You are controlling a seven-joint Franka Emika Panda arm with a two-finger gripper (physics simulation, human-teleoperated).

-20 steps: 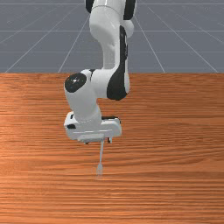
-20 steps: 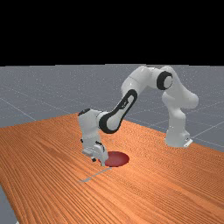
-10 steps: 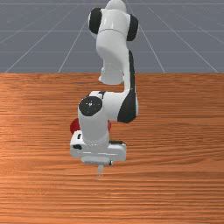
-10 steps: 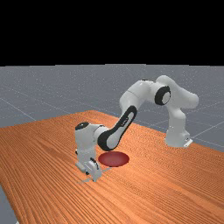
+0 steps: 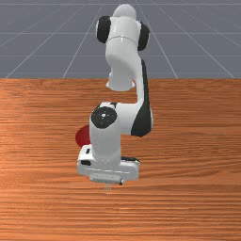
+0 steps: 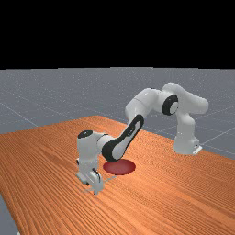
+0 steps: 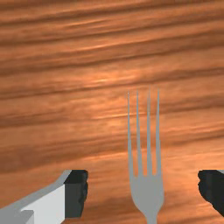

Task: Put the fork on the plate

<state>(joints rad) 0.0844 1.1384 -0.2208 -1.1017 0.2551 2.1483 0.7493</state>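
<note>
Tool (image 6: 97,188): released, fingers (image 7: 76,193) wide apart, low over the fork (image 7: 147,192) | Fork: on the table (image 6: 160,202), its neck end between the fingers, touching neither; tines point away from the plate (image 6: 119,167) | Plate: dark red, on the table near the fork's handle end, off the tool's side

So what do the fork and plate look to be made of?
The fork looks like dull-finished metal: flat even grey, thin pointed tines. The plate could be ceramic or plastic; its smooth, plain dark red face doesn't settle which.
</note>
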